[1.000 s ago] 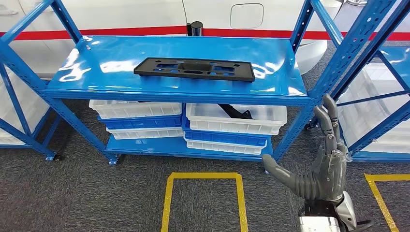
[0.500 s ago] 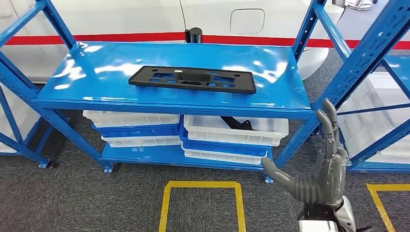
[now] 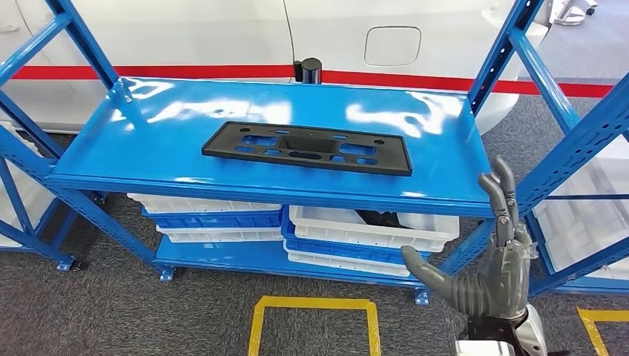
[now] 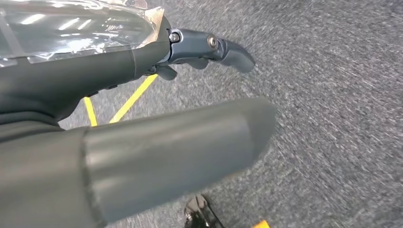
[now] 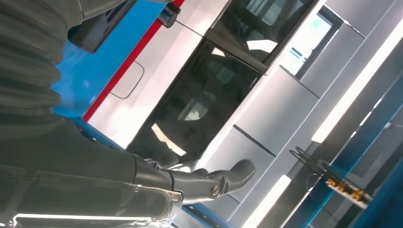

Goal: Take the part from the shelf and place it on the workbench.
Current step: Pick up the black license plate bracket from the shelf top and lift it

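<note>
Fingers point(image 3: 503, 200) of the right hand point(image 3: 486, 259) are spread and empty, raised off the shelf's point(image 3: 445, 133) front corner, while the left hand point(image 4: 142, 118) hangs over the carpet with nothing in it. Risk from here — the black part point(image 3: 306, 147) lies flat on the shelf top, up and well left of those fingers, so a reach could clip the blue upright point(image 3: 571, 133) or just skid the part. It's a long, thin, matte plate with cut-outs — little edge to grab.
</note>
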